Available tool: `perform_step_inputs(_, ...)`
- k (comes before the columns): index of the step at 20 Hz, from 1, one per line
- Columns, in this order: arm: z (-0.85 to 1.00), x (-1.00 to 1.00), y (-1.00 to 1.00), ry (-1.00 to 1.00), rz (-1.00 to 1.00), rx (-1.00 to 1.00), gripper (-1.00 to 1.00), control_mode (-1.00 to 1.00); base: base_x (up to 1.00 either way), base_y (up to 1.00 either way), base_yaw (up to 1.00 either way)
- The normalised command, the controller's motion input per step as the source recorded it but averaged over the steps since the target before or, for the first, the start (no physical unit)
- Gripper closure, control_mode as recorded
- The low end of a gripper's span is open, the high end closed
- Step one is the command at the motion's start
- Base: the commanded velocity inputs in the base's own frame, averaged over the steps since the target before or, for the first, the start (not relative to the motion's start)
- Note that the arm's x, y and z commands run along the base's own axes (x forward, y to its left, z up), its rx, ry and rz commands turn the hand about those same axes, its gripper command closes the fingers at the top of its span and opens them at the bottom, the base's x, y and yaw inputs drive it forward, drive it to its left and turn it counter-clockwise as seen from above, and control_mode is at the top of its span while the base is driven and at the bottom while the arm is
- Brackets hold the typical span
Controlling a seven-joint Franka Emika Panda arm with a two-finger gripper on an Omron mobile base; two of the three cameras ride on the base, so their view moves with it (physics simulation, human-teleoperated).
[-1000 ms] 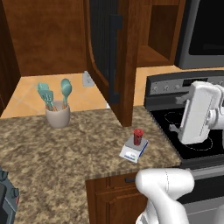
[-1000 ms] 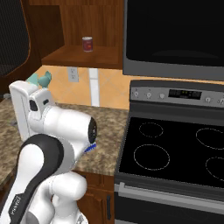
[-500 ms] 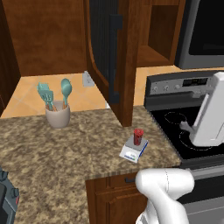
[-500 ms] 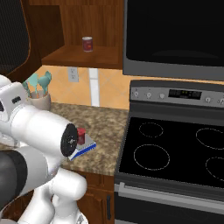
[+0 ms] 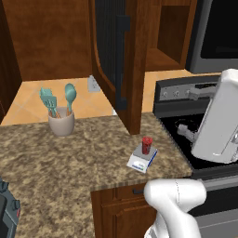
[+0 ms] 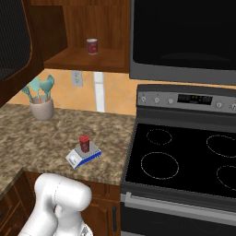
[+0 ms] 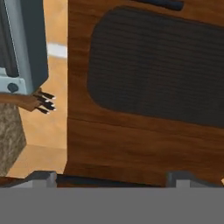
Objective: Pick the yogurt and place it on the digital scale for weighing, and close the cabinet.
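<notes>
The yogurt (image 5: 147,144) stands upright on the digital scale (image 5: 142,159) near the front edge of the stone surface (image 5: 69,158), so by my reading the weighing step is done and closing the cabinet (image 5: 117,60) is the step in hand. The tool (image 7: 111,177) has its jaws spread wide and holds nothing — its two tips sit well away from the door's ribbed panel (image 7: 157,70). The door stands swung out over the surface; the next move likely calls for pressing against its face and sweeping it shut.
</notes>
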Motion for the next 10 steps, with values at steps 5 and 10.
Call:
perform_step_inputs(5, -0.51, -0.49, 1.00, -0.20, -0.49, 0.20, -1.00, -1.00, 0.00, 0.00, 0.00)
perform_step_inputs(10, -0.69, -0.01, 0.96, -0.18, -0.54, 0.22, -1.00, -1.00, 0.00, 0.00, 0.00)
